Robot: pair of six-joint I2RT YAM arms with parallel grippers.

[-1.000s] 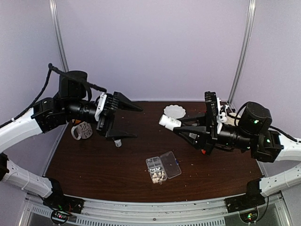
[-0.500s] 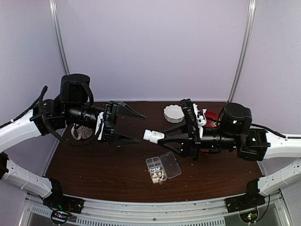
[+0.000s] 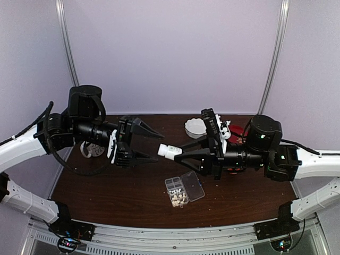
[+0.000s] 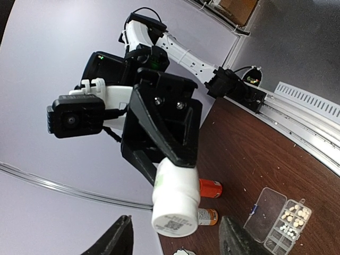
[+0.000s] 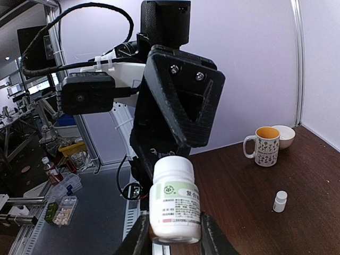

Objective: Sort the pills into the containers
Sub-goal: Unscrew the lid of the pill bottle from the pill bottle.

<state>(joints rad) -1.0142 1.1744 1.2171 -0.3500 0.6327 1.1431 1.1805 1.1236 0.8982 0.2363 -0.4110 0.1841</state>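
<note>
Arms drawn together above worktop (image 3: 106, 186) centre — right gripper (image 3: 183, 152) clamps white pill bottle (image 3: 170, 151); left gripper (image 3: 158, 146) open, jaws just beside it.

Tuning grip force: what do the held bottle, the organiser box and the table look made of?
Bottle: opaque white plastic, slightly glossy, with a printed label. Organiser box: clear hard plastic; pills show through. Table: dark brown, smooth, likely wood or wood-look laminate; cannot tell which.
</note>
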